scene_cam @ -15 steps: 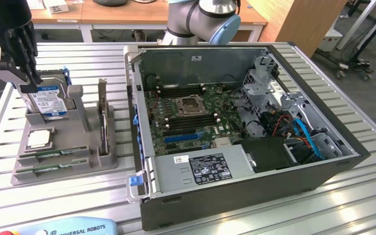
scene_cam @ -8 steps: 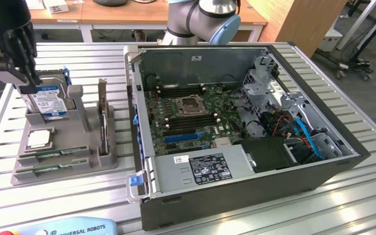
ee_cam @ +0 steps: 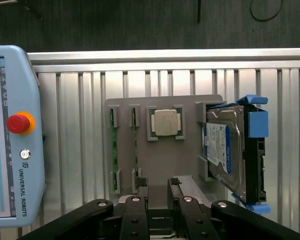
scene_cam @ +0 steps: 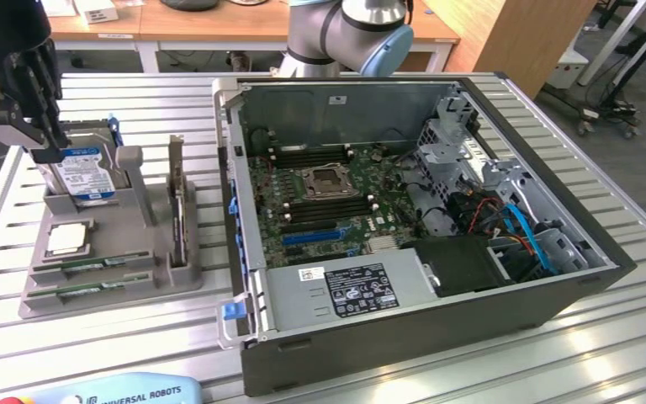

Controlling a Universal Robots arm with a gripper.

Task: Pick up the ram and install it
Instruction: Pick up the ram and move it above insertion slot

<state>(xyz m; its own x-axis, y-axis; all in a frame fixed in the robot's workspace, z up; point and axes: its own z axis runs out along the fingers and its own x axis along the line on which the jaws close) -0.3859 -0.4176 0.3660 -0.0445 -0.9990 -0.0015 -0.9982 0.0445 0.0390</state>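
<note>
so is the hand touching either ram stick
Apart. The exterior view shows the open hand up by the hard drive at one end of the gray holder, while both ram sticks lie at its other end.

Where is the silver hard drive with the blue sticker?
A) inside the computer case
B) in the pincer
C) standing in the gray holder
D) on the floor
C: the hard drive stands on edge in the gray holder, beside the square chip.
</note>
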